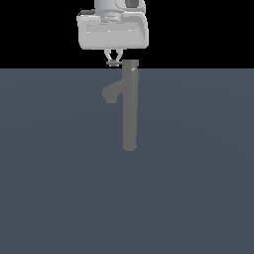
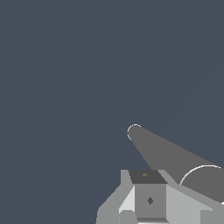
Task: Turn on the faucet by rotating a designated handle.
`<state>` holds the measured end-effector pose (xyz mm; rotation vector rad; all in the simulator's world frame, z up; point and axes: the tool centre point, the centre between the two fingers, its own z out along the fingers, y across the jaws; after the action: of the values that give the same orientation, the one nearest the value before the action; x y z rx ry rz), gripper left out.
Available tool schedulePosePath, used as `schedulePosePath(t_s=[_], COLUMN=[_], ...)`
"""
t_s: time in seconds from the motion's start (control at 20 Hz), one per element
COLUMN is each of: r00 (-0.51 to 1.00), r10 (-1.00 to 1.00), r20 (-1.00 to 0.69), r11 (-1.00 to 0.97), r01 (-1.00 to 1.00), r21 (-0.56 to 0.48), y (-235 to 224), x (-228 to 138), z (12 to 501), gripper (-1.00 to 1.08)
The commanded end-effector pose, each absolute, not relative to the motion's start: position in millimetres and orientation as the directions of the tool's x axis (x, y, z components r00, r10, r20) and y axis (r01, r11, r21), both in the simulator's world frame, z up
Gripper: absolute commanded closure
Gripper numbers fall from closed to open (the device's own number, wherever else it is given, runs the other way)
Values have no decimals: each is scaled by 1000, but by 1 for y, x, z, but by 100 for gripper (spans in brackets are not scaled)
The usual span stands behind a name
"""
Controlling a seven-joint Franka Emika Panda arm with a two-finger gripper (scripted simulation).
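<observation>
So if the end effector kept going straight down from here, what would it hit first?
Probably the handle right under the end effector fingertips, beside the faucet top; depth is unclear, so it might pass beside it.

Matte grey faucet (image 1: 130, 109), slate-blue floor (image 1: 198, 173)

Matte grey faucet (image 1: 130, 109), smooth dull floor (image 1: 59, 188), slightly glossy pale end effector (image 1: 113, 61).

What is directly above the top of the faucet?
The gripper hangs just above the faucet, near the top edge just left of the exterior view's centre. Its jaws converge to a point there. The thin handle can be made out just under the gripper.
</observation>
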<state>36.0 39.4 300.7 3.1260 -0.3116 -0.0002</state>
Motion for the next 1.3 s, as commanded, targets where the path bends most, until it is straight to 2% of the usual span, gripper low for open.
schedulePosePath(t_s=[0.0,0.2,0.3,1.15,1.25], r00=[980,980,979,980,979], r10=[-197,-197,-205,-197,-206], r20=[0,0,9,0,13], r11=[-980,-980,-979,-980,-979], r01=[-197,-197,-205,-197,-206], r21=[0,0,-1,0,-3], y=[43,50,43,37,32], x=[28,16,24,-32,-21], z=[301,301,301,301,300], gripper=[108,108,108,108,108])
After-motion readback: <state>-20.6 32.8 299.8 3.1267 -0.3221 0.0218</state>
